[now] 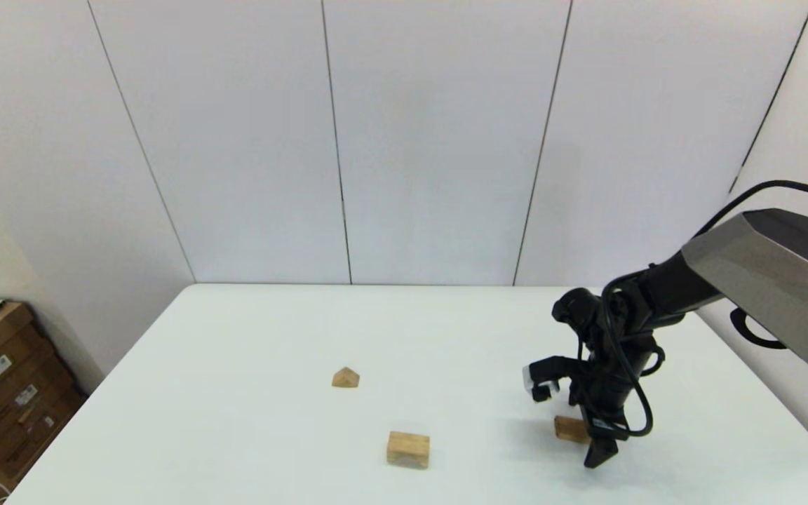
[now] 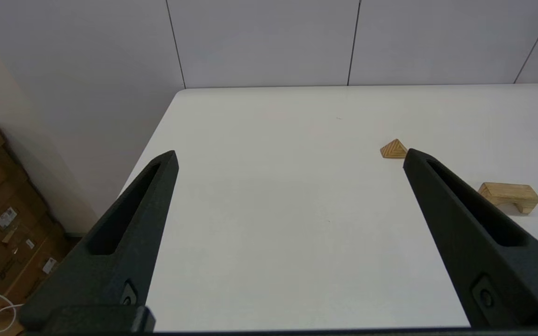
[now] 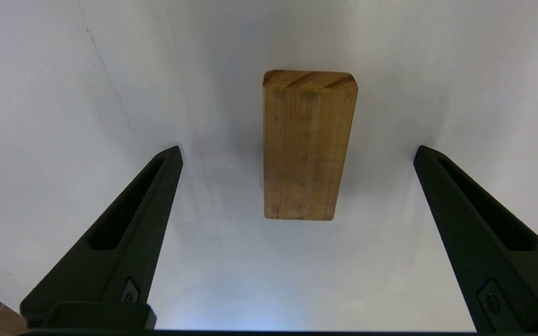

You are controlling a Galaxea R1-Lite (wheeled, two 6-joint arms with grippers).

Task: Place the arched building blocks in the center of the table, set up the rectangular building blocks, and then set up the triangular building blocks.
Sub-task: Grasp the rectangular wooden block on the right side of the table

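right tool lowered, spread wide

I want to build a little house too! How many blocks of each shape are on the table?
Arched block: 1
Flat slab: 1, lying between the right gripper's open fingers
Triangle block: 1
Total: 3 wooden blocks
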